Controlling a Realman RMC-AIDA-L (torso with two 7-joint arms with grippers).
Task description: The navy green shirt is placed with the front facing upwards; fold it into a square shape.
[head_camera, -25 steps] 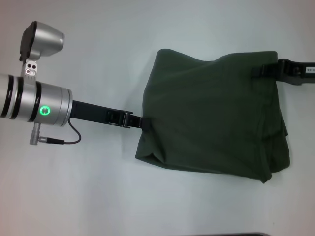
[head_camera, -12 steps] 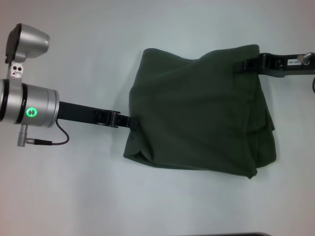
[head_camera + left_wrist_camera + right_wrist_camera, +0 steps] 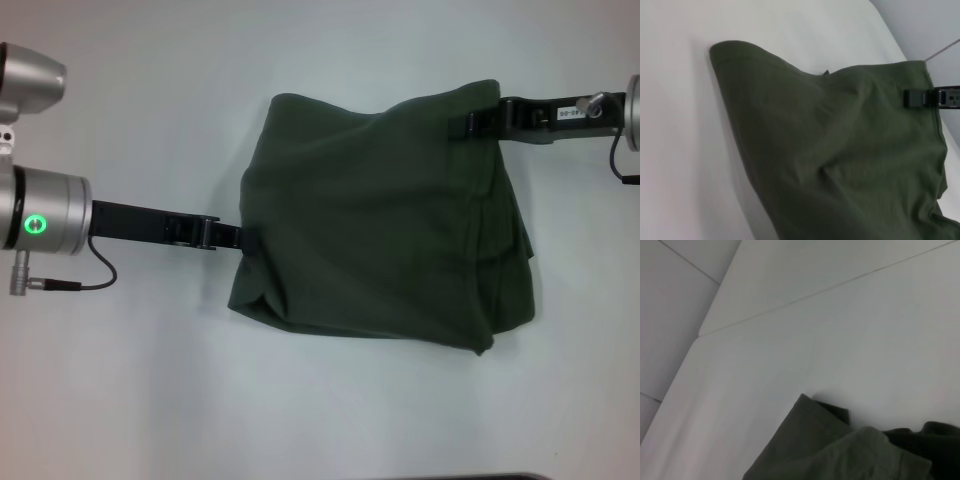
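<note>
**A:** What's changing?

**B:** I'm dragging the shirt [image 3: 375, 215] leftward across the table [image 3: 150, 400]; left gripper [image 3: 243, 238] and right gripper [image 3: 478, 122] are pinching opposite edges. It's already folded roughly square.

Matt cloth shirt [image 3: 380, 220], smooth table [image 3: 150, 380]

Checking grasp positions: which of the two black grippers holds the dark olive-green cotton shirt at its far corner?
The right gripper, at the shirt's far right corner; the left gripper holds the left edge's middle.
</note>
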